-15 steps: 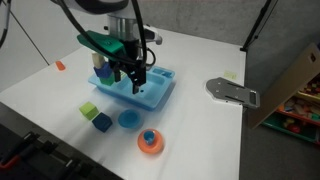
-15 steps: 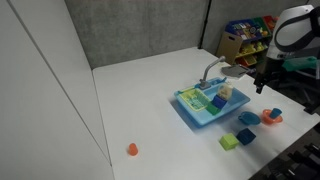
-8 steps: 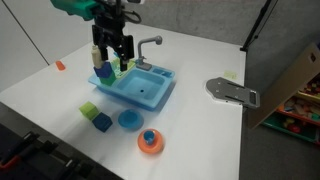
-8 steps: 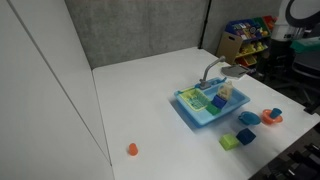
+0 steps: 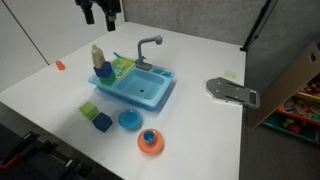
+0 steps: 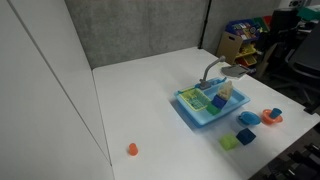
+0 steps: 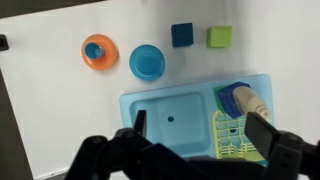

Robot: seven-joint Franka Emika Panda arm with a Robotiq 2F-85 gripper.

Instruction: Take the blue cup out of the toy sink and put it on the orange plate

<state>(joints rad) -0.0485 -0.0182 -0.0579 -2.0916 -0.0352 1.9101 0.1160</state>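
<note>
The blue cup (image 5: pixel 150 136) stands upright on the orange plate (image 5: pixel 151 144), in front of the toy sink (image 5: pixel 140 88). Cup (image 7: pixel 96 49), plate (image 7: pixel 101 52) and sink (image 7: pixel 180 112) also show in the wrist view. In an exterior view the cup (image 6: pixel 274 113) sits on the plate (image 6: pixel 271 119) to the right of the sink (image 6: pixel 212 106). The sink basin is empty. My gripper (image 7: pixel 200 128) is open and empty, high above the sink and its green rack. It is at the top edge of an exterior view (image 5: pixel 100 14).
A round blue dish (image 5: pixel 128 120), a blue cube (image 5: pixel 102 122) and a green cube (image 5: pixel 89 110) lie in front of the sink. A small orange object (image 5: pixel 60 66) lies far off on the table. A grey metal piece (image 5: pixel 232 92) lies near the table edge.
My gripper has risen from the sink to the top of the view, moving back over the rack side. The cup and plate have not moved.
</note>
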